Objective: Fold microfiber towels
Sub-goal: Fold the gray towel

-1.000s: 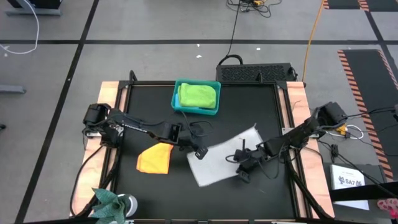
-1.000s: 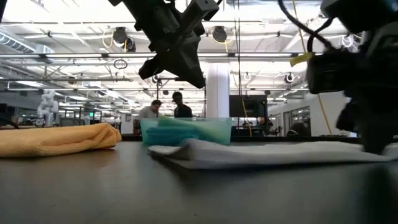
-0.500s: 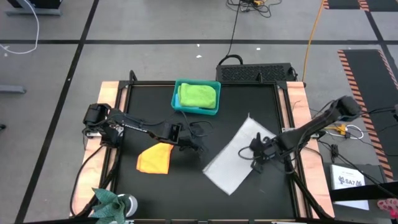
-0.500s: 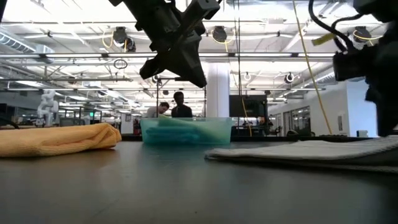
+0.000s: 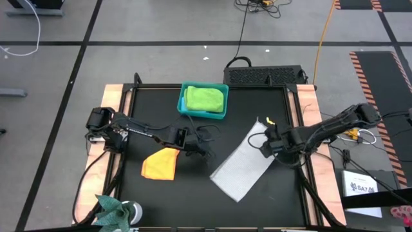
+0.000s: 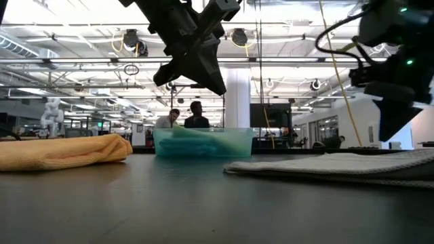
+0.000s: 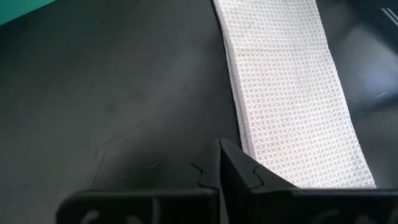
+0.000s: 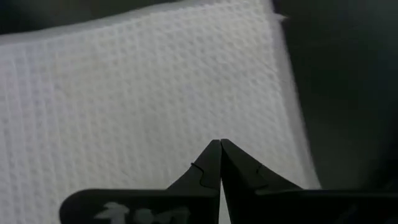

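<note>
over the right half of the black table (image 5: pixel 154 116), the right gripper (image 5: pixel 266 143) hangs with its two fingers pressed tip to tip and nothing between them. in the right wrist view the right gripper (image 8: pixel 220 146) points down at the waffle weave of the light grey towel (image 8: pixel 143 106), near one of that towel's edges. from above, the light grey towel (image 5: pixel 243 165) lies flat as a long folded strip running on a slant, its far end just under the right gripper and its near end toward the table's front edge. in the low view the strip (image 6: pixel 339 166) lies low on the tabletop at the right.

the left gripper (image 5: pixel 207 150) is closed as well, empty, above bare table just beside the grey strip's long side; its wrist view shows the closed tips (image 7: pixel 219 149) close to the towel's edge (image 7: pixel 286 93). in the low view the left gripper (image 6: pixel 217 85) hangs well above the surface.

next to the left arm, toward the front, the orange-yellow towel (image 5: pixel 160 164) lies folded in a loose bundle, apart from the grey one; level across the table it is a soft mound (image 6: pixel 64 150) at the left.

at the table's far edge sits the teal bin (image 5: pixel 183 103) with the lime green towel (image 5: pixel 206 98) folded inside.
</note>
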